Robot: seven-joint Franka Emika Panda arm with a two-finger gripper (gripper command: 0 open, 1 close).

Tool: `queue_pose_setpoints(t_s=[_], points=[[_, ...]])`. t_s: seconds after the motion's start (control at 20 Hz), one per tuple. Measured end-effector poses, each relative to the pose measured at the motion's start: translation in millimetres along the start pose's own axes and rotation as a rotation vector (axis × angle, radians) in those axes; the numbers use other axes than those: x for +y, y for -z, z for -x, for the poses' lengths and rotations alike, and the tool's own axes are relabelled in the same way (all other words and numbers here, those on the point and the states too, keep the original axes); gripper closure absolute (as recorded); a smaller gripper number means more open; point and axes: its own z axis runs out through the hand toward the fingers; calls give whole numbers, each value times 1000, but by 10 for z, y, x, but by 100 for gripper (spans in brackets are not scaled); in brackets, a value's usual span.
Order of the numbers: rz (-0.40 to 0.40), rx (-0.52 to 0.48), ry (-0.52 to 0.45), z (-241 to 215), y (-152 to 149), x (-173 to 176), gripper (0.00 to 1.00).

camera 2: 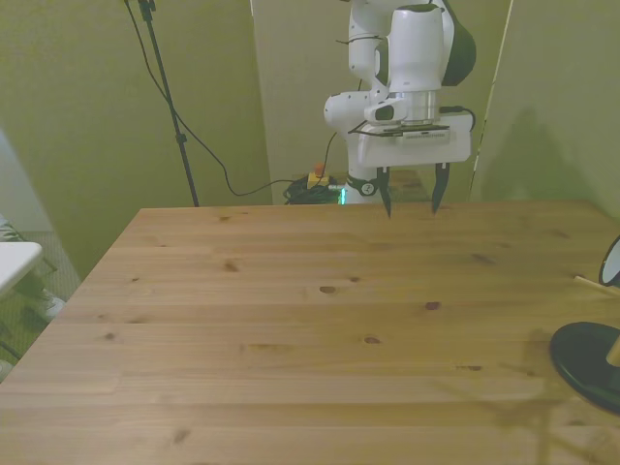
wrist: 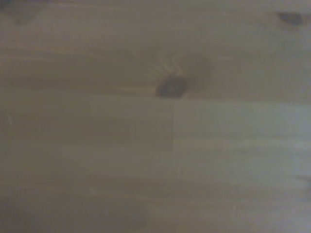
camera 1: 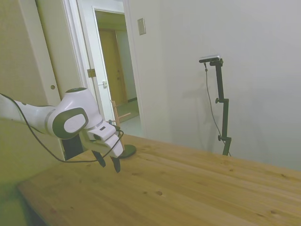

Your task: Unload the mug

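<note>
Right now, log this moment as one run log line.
gripper: open, empty, above table | mug: on peg stand, front view's right edge | contact: none

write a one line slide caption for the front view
White two-finger gripper hovers open above the wooden table, far from the dark round stand base.

Three cameras: one off the side, one across the desk, one on the wrist.

The side view stands off a corner of the desk (camera 1: 188, 183), some way back, looking along the planks toward a white wall and an open doorway (camera 1: 113, 70). The front view sits at the opposite edge, raised, looking down the desk's length at the arm. Both share the desk top, the claw (camera 1: 108, 161) (camera 2: 411, 200) and the peg stand's dark round base (camera 1: 126, 150) (camera 2: 588, 362). The wrist view looks straight down from close by, blurred, at bare planks with a dark knot (wrist: 171, 87).
</note>
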Motion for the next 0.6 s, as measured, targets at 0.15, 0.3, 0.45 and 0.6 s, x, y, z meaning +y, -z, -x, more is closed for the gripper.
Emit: queue_pose_setpoints(t_s=[0.15,0.3,0.45,0.6], points=[[-45,29,35,-75,43,-290,0],[-79,37,88,-127,28,-596,0],[-124,34,135,-155,-20,-843,0],[-183,45,171,-143,-40,-990,0]])
